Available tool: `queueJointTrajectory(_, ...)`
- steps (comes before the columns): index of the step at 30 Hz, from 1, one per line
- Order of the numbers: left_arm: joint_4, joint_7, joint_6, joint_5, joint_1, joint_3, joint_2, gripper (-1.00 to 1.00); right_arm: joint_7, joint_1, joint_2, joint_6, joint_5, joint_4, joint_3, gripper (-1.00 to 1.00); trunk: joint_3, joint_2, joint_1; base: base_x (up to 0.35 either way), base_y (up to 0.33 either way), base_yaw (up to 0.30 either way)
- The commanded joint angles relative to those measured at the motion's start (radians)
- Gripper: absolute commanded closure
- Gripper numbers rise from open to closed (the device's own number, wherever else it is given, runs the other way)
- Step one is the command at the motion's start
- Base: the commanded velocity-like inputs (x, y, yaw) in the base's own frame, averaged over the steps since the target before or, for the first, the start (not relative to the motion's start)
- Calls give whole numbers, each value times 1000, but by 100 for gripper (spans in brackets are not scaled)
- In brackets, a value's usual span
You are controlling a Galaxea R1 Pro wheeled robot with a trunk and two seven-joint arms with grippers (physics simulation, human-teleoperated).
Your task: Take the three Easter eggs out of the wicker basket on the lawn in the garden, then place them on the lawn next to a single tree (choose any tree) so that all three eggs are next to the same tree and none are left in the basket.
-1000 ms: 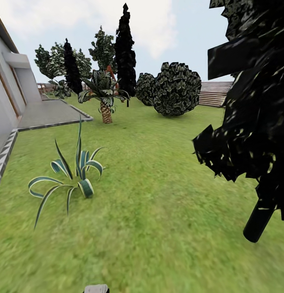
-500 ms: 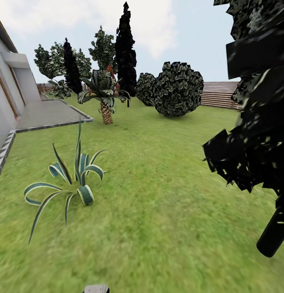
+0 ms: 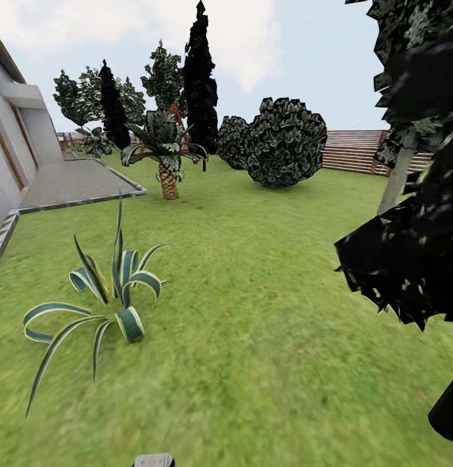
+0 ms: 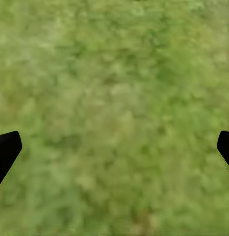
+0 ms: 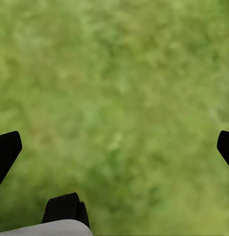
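head view takes in the lawn running to a wooden fence, a dark-leaved tree at right with a pale trunk behind it, then a striped agave. left gripper and right gripper hang over grass, fingers spread wide, empty.

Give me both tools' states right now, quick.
Left tool: open, empty, over the lawn.
Right tool: open, empty, over grass too.
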Motion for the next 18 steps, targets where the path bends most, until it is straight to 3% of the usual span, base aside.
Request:
queueJointTrajectory(1, 1, 1, -3, 1, -1, 1, 0, -100, 0, -1, 0, -3, 0, 1, -1, -100, -1, 0, 0, 330, 0, 0)
queueJointTrajectory(13, 1, 1, -3, 1, -1, 1, 0, -100, 0, -1, 1, -3, 0, 1, -1, -100, -1, 0, 0, 330, 0, 0)
queueJointTrajectory(18, 1, 1, -3, 1, -1, 1, 0, -100, 0, -1, 0, -3, 0, 1, -1, -100, -1, 0, 0, 330, 0, -95)
